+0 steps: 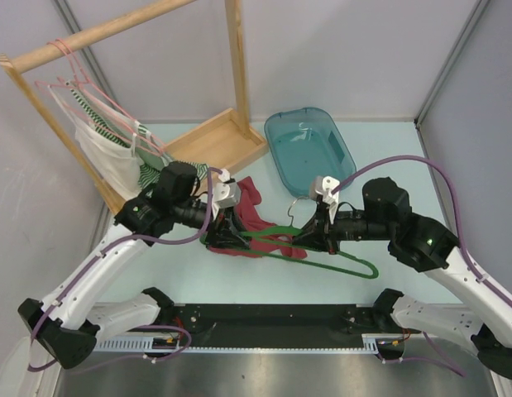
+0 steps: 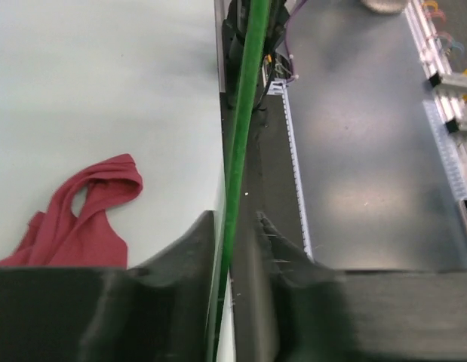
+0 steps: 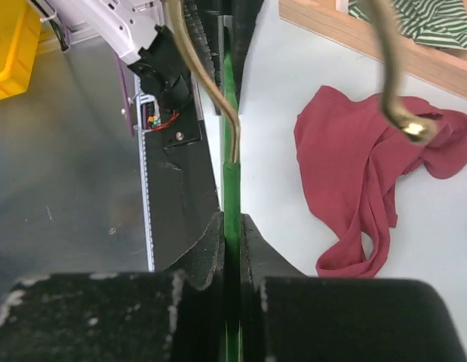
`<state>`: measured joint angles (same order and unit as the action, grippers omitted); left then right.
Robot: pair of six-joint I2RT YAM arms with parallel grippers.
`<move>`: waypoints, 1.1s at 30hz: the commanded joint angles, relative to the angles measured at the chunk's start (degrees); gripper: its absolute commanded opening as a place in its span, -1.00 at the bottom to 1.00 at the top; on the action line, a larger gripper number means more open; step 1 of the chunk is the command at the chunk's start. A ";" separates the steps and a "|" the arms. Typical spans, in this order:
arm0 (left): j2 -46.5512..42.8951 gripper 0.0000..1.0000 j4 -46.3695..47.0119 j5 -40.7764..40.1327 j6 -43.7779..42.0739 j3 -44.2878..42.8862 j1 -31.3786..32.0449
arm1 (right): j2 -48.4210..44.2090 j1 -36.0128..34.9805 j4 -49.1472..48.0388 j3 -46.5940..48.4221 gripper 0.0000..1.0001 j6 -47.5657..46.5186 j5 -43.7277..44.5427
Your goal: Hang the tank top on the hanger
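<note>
In the top view both arms reach in toward the middle of the table (image 1: 198, 285), and the hanger (image 1: 338, 263) stretches between them, slanting from the centre down toward the lower right. The left hand (image 1: 221, 234) is opening around one end of it. In its wrist view the left hand (image 2: 231, 226) has the green bar (image 2: 244, 98) running straight up the frame between the two dark fingers (image 2: 180, 264), with a small gap between them. The right hand (image 1: 312, 233) has the other part of the hanger. From its own camera, the right hand (image 3: 231, 226) is pinched tight on the green stem (image 3: 231, 188), just below where the metal hook (image 3: 391, 75) is set into the plastic.

The tank top (image 1: 254, 201) lies crumpled on the table at the centre of the top view, between the two hands and partly under the hanger's bar — not threaded on it. The left wrist view shows a strap loop (image 2: 105, 177) lying flat at the lower left. The right wrist view shows the tank top bunched (image 3: 354, 151) to the right of the stem.

Behind, a teal tub (image 1: 309, 149) sits at upper centre, and a wooden rack (image 1: 235, 58) at the upper left carries pale pink hangers (image 1: 90, 91) with a white garment (image 1: 107, 157) and a striped one (image 1: 94, 112).
</note>
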<state>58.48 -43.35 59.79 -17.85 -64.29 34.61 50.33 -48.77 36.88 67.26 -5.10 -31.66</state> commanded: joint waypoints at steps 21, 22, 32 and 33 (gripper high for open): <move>4.76 0.81 32.46 -62.83 29.89 15.78 0.98 | -4.27 19.06 -1.90 -5.39 -1.00 12.66 33.86; 6.72 0.76 32.72 -64.61 29.37 14.65 0.99 | -4.53 19.15 -1.90 -5.82 -1.00 12.75 32.99; 26.15 0.42 36.05 -72.97 28.57 4.62 -3.49 | -7.26 19.33 -0.68 -7.67 -1.00 13.45 32.27; 26.60 0.41 37.36 -72.97 29.09 4.70 -3.85 | -7.43 19.42 -0.50 -7.85 -1.00 13.45 32.19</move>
<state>83.81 -10.94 -9.61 9.65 -55.83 33.19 45.12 -29.69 37.54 59.68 7.53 0.60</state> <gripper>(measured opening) 0.729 0.058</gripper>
